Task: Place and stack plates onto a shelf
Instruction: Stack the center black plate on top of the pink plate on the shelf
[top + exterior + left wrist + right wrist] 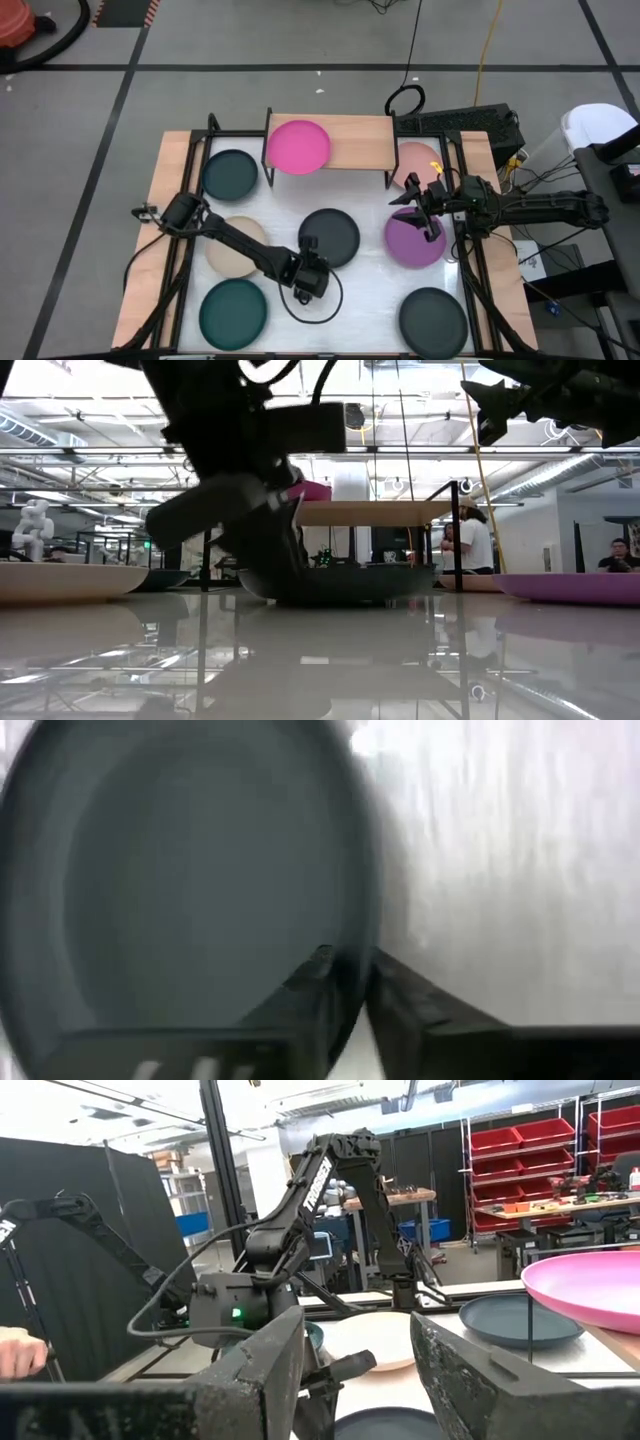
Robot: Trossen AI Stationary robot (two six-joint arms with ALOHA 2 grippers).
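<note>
My left gripper (309, 257) is shut on the near-left rim of the charcoal plate (330, 235) at the table's middle. It also shows in the low view (262, 510). My right gripper (418, 214) is open and empty above the purple plate (413, 245). The light-wood shelf (355, 142) stands at the far middle, with a hot pink plate (298, 146) lying flat on its left half. A pale pink plate (418, 160) lies on the table just right of the shelf. My left gripper pinches the charcoal plate's rim (350, 982) between its two fingers, one finger (312, 982) over the plate's inside and one (400, 995) outside. The fingers come slanting down from the table's left side. In the low view the plate (340, 582) sits level on the table.
A dark teal plate (231, 173) lies at the far left, a beige one (232, 250) under my left arm, a teal one (232, 312) at the near left and a charcoal one (433, 322) at the near right. People sit in the room behind (468, 540).
</note>
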